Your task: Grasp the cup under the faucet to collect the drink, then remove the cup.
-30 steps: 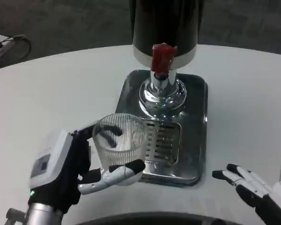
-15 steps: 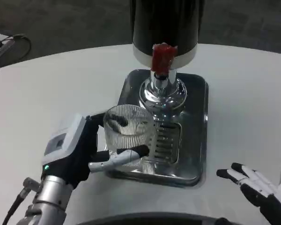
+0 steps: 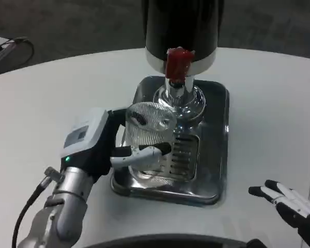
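The clear ribbed glass cup [image 3: 147, 132] sits over the steel drip tray [image 3: 217, 155], short of the red-handled faucet [image 3: 176, 64]. Left hand [image 3: 101, 147] fingers [image 3: 142, 153] wrap it; a tilt could miss the stream. Right hand [image 3: 294, 206] fingers spread above the white desk [image 3: 274, 93].

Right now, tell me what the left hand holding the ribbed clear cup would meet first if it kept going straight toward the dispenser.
Probably the chrome faucet base. The left hand carries the ribbed clear plastic cup over the steel drip tray, and the cup's rim already looks close to that base, though depth is unclear.
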`<state>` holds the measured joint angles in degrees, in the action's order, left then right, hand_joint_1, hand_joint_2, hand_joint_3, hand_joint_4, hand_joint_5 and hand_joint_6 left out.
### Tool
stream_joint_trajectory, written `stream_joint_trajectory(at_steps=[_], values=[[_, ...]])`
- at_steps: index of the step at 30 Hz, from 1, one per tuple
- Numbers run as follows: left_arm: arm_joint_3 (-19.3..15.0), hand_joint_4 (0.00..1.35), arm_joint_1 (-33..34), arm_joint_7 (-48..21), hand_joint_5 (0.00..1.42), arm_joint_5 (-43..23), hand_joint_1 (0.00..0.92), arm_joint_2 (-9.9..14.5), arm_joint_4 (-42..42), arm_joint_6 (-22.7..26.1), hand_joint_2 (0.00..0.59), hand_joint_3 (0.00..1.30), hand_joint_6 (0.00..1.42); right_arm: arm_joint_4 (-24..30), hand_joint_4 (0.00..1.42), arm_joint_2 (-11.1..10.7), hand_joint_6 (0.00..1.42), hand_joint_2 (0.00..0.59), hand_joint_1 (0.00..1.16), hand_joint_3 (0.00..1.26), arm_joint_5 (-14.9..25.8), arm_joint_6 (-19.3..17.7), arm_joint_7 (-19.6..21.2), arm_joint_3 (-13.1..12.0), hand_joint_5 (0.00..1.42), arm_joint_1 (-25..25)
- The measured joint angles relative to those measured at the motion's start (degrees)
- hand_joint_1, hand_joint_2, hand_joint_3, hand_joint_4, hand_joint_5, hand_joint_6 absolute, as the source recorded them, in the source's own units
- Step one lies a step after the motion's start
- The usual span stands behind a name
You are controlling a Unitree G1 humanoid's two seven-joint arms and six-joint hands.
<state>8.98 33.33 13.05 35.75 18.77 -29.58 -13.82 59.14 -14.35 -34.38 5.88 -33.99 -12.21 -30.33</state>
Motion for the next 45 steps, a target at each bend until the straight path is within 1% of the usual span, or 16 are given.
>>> stream_joint_trajectory(at_steps=[3, 6, 8, 10, 12, 14, 18, 22, 26, 30, 32, 37, 39, 41, 43, 45], values=[[1.4, 1.07, 2.3, 0.8, 1.33, 0.1, 0.421, -0.4, -2.5, 0.0, 0.078, 0.99, 1.42, 0.0, 0.0, -0.1, 0.11, 0.446, 0.37, 0.11, 0.1, 0.1, 0.0, -0.1, 0.0, -0.1], [3.2, 1.01, 4.7, 1.1, 1.28, 0.8, 0.406, -0.4, -4.3, 0.3, 0.058, 0.94, 1.42, 0.0, 0.0, -0.2, 0.11, 0.446, 0.37, 0.11, 0.1, 0.2, 0.0, -0.1, 0.0, -0.1], [4.3, 0.95, 6.0, 1.2, 1.24, 1.1, 0.377, -0.4, -5.1, 0.6, 0.036, 0.87, 1.41, 0.0, 0.0, -0.1, 0.11, 0.446, 0.37, 0.11, 0.2, 0.2, 0.0, -0.4, 0.0, -0.3], [5.5, 0.87, 7.0, 1.1, 1.19, 1.0, 0.327, -0.4, -5.7, 0.7, 0.038, 0.77, 1.4, 0.0, 0.0, 0.0, 0.11, 0.446, 0.37, 0.11, 0.4, 0.2, 0.2, -0.7, 0.0, -0.9], [5.9, 0.76, 7.3, 1.1, 1.11, 1.0, 0.243, -0.4, -6.0, 0.9, 0.053, 0.68, 1.37, 0.0, 0.0, 0.1, 0.11, 0.446, 0.37, 0.11, 0.9, 0.2, 0.4, -1.0, 0.0, -1.6], [6.4, 0.64, 7.4, 1.1, 0.99, 1.0, 0.187, -0.4, -6.0, 1.5, 0.057, 0.6, 1.31, 0.0, 0.0, 0.2, 0.11, 0.446, 0.37, 0.11, 1.2, 0.2, 0.5, -1.1, 0.0, -1.8], [7.5, 0.5, 7.3, 0.5, 0.83, 1.0, 0.151, 0.0, -5.7, 1.9, 0.053, 0.49, 1.18, 0.0, 0.0, 0.1, 0.12, 0.446, 0.37, 0.12, 1.4, 0.1, 0.7, -1.1, 0.0, -1.9], [7.5, 0.46, 7.2, 0.0, 0.77, 0.9, 0.142, 0.8, -4.6, 2.4, 0.05, 0.47, 1.12, 0.0, 0.0, 0.1, 0.12, 0.446, 0.37, 0.12, 1.4, 0.1, 0.7, -1.0, 0.0, -1.7], [7.5, 0.43, 7.2, 0.0, 0.75, 0.9, 0.136, 1.2, -3.4, 2.5, 0.054, 0.46, 1.1, 0.0, 0.0, 0.0, 0.12, 0.446, 0.37, 0.12, 1.4, 0.2, 0.7, -0.8, 0.0, -1.5], [7.5, 0.34, 7.1, -0.6, 0.65, 0.6, 0.095, 1.6, -2.6, 2.5, 0.038, 0.33, 0.98, 0.0, 0.0, 0.1, 0.13, 0.446, 0.37, 0.12, 1.4, 0.2, 0.8, -0.5, 0.0, -1.5], [7.5, 0.3, 6.9, -1.4, 0.61, 0.2, 0.073, 1.7, -1.9, 2.4, 0.042, 0.26, 0.93, 0.0, 0.0, 0.0, 0.13, 0.446, 0.37, 0.12, 1.4, 0.5, 0.9, -0.3, 0.0, -1.5], [6.9, 0.27, 5.4, -2.0, 0.59, -1.6, 0.055, 2.5, 0.5, 1.6, 0.044, 0.23, 0.92, 0.0, 0.0, -0.1, 0.13, 0.446, 0.37, 0.12, 1.1, 1.3, 1.0, 0.5, 0.0, -1.2], [6.1, 0.27, 4.6, -2.2, 0.58, -1.9, 0.054, 2.8, 1.5, 1.6, 0.044, 0.23, 0.9, 0.0, 0.0, -0.2, 0.13, 0.446, 0.37, 0.13, 1.0, 1.4, 1.1, 1.2, 0.0, -0.8], [5.2, 0.25, 3.9, -2.4, 0.5, -2.5, 0.054, 3.3, 2.7, 1.5, 0.044, 0.22, 0.78, 0.0, 0.0, -0.3, 0.13, 0.446, 0.37, 0.13, 1.0, 1.8, 1.2, 1.6, 0.0, -0.5], [3.8, 0.22, 2.2, -2.6, 0.44, -4.1, 0.047, 3.5, 4.6, 1.4, 0.045, 0.22, 0.72, -0.1, 0.0, -0.5, 0.13, 0.446, 0.37, 0.13, 1.0, 2.5, 1.2, 1.7, 0.0, -0.1], [2.1, 0.21, 0.6, -2.7, 0.42, -5.2, 0.041, 4.0, 6.5, 1.3, 0.045, 0.22, 0.68, -0.2, 0.0, -0.9, 0.13, 0.446, 0.37, 0.13, 0.9, 2.8, 1.2, 1.8, 0.0, 0.4]])
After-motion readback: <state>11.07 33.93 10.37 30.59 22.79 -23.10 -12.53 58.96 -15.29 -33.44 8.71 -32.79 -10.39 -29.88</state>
